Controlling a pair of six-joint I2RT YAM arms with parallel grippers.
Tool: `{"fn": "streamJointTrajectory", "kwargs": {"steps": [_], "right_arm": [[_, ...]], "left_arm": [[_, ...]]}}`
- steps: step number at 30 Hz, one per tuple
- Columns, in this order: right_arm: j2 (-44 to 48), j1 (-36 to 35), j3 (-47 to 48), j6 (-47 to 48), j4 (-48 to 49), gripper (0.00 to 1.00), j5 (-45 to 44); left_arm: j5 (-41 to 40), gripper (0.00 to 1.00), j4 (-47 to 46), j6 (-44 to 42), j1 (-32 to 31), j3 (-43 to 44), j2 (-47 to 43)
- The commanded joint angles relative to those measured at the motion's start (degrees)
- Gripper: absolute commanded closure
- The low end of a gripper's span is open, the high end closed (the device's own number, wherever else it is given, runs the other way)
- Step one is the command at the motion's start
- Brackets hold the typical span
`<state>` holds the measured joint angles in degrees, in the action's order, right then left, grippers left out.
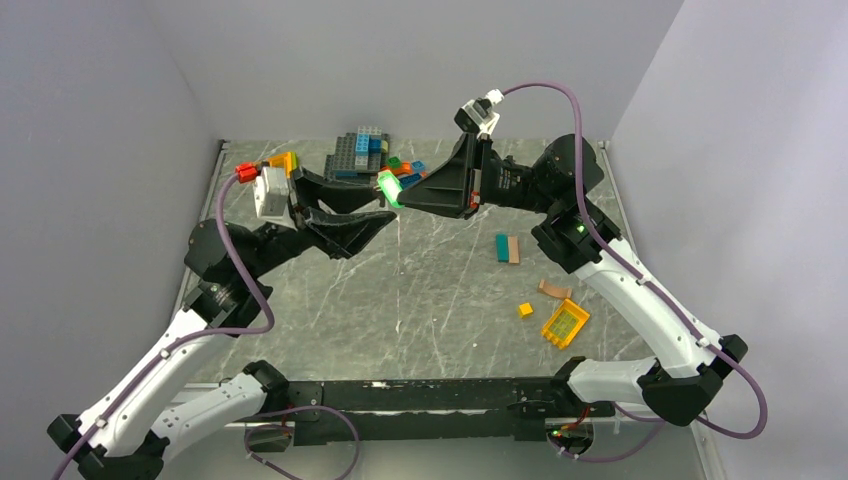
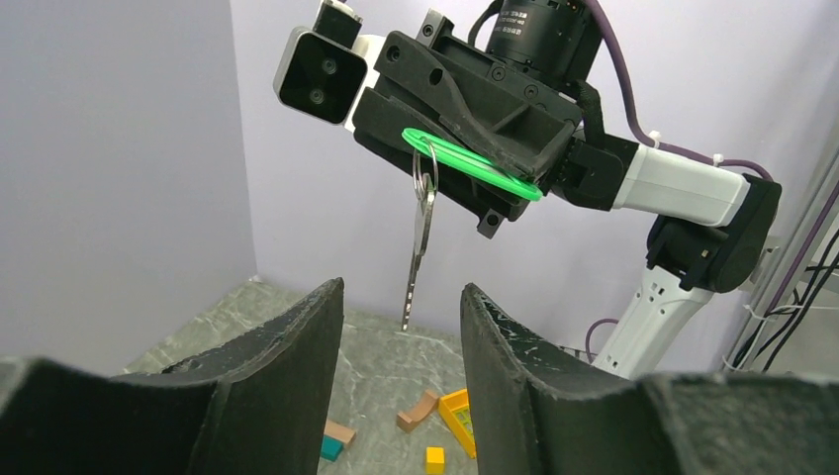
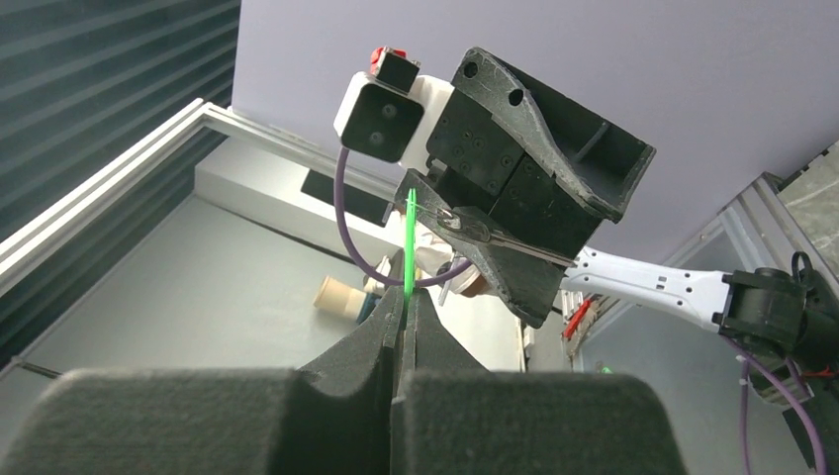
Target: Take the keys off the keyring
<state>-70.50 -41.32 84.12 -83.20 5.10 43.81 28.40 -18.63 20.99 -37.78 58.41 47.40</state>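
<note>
Over the grey marbled table (image 1: 430,300) between pale walls (image 1: 400,60), right fingers (image 3: 361,351) pinch the green keyring (image 1: 388,186), left fingers (image 2: 287,346) stand spread.

Pinching green keyring (image 1: 388,187) in right jaws, raised above marble table (image 1: 420,310), approx. mid-back. Holding left jaws spread, just beside keyring on its left, tips pointing to it; contact not clear. Behind, on table: pile of building bricks (image 1: 360,155), mixed colours. On right half: teal + tan blocks (image 1: 508,249) side by side, tan curved piece (image 1: 554,289), small yellow cube (image 1: 525,310), yellow tray-like piece (image 1: 565,324).
</note>
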Motion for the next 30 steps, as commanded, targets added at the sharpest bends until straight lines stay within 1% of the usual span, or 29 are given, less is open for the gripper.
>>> {"fn": "streamJointTrajectory", "kwargs": {"steps": [1, 4, 6, 9, 10, 12, 17, 20, 21, 22, 23, 24, 25, 26, 27, 30], "right_arm": [[0.94, 0.19, 0.06, -2.28, 3.49, 1.0, 0.3], [0.98, 0.14, -0.13, -2.46, 3.67, 1.0, 0.53], [1.11, 0.18, -0.34, -2.51, 3.69, 1.0, 0.62], [1.27, 0.21, -0.83, -2.63, 3.77, 1.0, 0.75], [1.31, 0.23, -1.0, -2.7, 3.82, 1.0, 0.75], [1.41, 0.32, -1.4, -2.75, 3.52, 1.0, 0.7], [2.68, 1.93, -3.49, -3.65, 3.34, 1.0, 0.47], [3.68, 3.85, -5.4, -4.66, 4.22, 1.0, 1.44], [4.02, 4.72, -5.93, -4.83, 4.17, 0.9, 1.84], [4.43, 5.52, -6.51, -5.01, 4.03, 0.73, 2.26], [4.84, 6.49, -7.07, -5.19, 4.15, 0.54, 2.9], [5.17, 7.42, -7.66, -5.36, 4.33, 0.37, 3.63], [5.42, 8.51, -8.18, -5.37, 4.23, 0.18, 4.32], [5.8, 9.46, -8.66, -5.19, 3.79, 0.03, 5.13], [6.01, 10.32, -9.05, -4.57, 3.01, 0.01, 5.87], [6.7, 12.12, -9.52, -1.05, -1.69, 0.0, 7.03]], "left_arm": [[-0.8, 0.5, -2.77, -1.74, -0.51, 2.73, 0.47], [-0.84, 0.52, -3.2, -1.95, -0.76, 3.15, 1.05], [-0.89, 0.59, -3.28, -2.24, -1.03, 3.54, 1.43], [-0.77, 0.76, -3.05, -2.69, -1.39, 4.31, 1.97], [-0.54, 0.82, -2.76, -2.91, -1.53, 4.61, 2.06], [-0.29, 1.0, -1.66, -3.13, -1.79, 5.38, 2.24], [0.48, 1.0, 2.94, -2.55, -2.18, 6.67, 1.12], [0.0, 1.0, 10.67, -1.21, -2.13, 9.23, 0.61], [0.55, 1.0, 13.92, -1.29, -2.16, 10.14, 0.53], [0.82, 1.0, 16.8, -1.05, -2.17, 11.0, 0.44], [0.33, 1.0, 20.2, -0.44, -2.15, 11.9, 0.42], [-0.64, 1.0, 24.44, 0.41, -2.19, 13.06, 0.54], [-1.54, 1.0, 30.49, 0.86, -2.15, 14.54, 0.89], [-2.01, 1.0, 34.77, 1.2, -2.13, 16.07, 1.37], [-2.55, 1.0, 39.28, 2.04, -2.17, 17.64, 1.93], [-2.77, 1.0, 52.54, 5.14, -2.16, 23.05, 5.51]]}}
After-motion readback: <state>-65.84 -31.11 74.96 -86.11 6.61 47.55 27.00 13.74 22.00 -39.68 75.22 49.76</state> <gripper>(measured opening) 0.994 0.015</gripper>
